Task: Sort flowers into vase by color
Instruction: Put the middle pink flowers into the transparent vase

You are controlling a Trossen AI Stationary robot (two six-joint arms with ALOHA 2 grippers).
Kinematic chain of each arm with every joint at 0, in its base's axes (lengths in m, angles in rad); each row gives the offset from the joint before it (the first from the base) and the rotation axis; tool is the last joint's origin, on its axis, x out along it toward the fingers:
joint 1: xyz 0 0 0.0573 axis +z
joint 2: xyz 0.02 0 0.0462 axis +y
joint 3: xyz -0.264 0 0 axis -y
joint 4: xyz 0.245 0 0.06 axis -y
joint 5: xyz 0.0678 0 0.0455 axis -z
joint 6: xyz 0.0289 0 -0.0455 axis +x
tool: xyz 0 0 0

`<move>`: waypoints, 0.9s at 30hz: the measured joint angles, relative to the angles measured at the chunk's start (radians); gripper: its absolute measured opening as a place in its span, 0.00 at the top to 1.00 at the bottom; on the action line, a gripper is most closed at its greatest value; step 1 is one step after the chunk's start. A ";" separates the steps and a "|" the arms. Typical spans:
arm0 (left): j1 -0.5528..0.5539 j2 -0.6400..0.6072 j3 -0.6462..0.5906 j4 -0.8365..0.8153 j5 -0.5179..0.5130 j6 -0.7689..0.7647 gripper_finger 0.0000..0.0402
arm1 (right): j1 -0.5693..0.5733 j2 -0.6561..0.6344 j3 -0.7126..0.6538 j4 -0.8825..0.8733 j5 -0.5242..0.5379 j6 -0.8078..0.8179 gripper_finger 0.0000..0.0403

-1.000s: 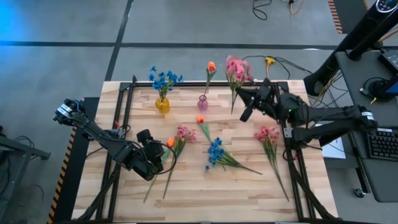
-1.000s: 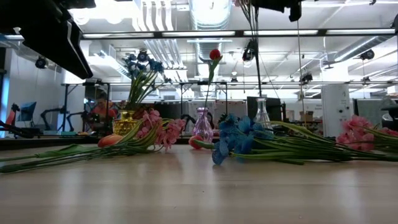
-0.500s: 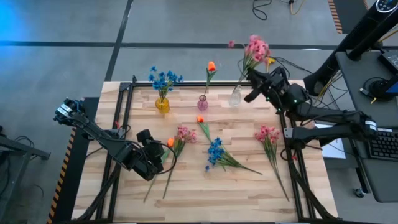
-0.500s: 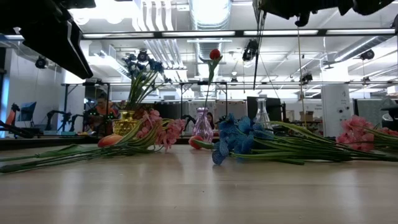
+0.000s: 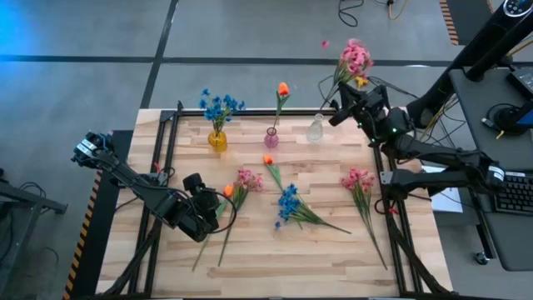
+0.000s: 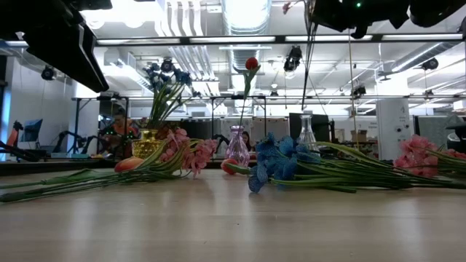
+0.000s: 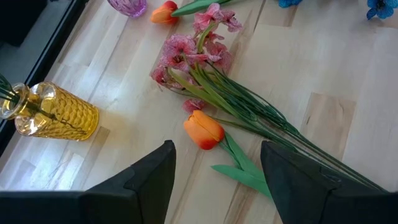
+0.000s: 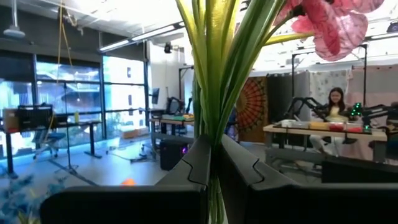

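Observation:
My right gripper (image 5: 336, 114) is raised above the table's far right part, shut on a pink blossom spray (image 5: 355, 58). Its blossoms stand past the far edge, and its thin stems (image 6: 309, 65) hang down toward the clear vase (image 5: 315, 129). Whether they reach into the vase I cannot tell. My left gripper (image 5: 219, 204) hovers open at the near left, over an orange tulip (image 7: 203, 129) and a pink spray (image 7: 186, 53) lying on the table. A yellow vase (image 5: 217, 140) holds blue flowers. A pink vase (image 5: 271, 137) holds one orange tulip (image 5: 282, 88). My right gripper pinches the bundle of green stems (image 8: 210, 124) of the pink spray between its two fingers (image 8: 186, 168), below the blossoms (image 8: 329, 25). The fingers slant upward and lie across the stems. The spray is lifted clear of the table, nearly upright, blossoms up, its thin lower stems hanging down.
On the table lie another orange tulip (image 5: 267, 160), a blue flower bunch (image 5: 288, 202) in the middle and a pink spray (image 5: 358, 179) at the right. Black frame rails (image 5: 166, 150) run along the table's sides. Bare wood lies along the near edge.
My right gripper has carried the pink spray toward the table's far right corner and tipped upward. The blossoms have swung out past the far edge, and the clear vase now shows uncovered. My left gripper has kept still.

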 joint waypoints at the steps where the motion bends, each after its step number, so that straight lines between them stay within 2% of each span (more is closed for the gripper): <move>1: 0.000 0.000 0.000 0.000 0.000 0.000 0.46 | 0.000 0.004 0.000 0.000 0.001 -0.005 0.97; 11: 0.001 0.000 0.000 0.000 0.000 0.000 0.46 | -0.003 0.057 0.000 0.005 0.008 -0.010 0.97; 27: 0.002 0.000 0.000 0.000 0.000 0.011 0.46 | -0.003 0.057 -0.001 -0.026 0.009 -0.010 0.97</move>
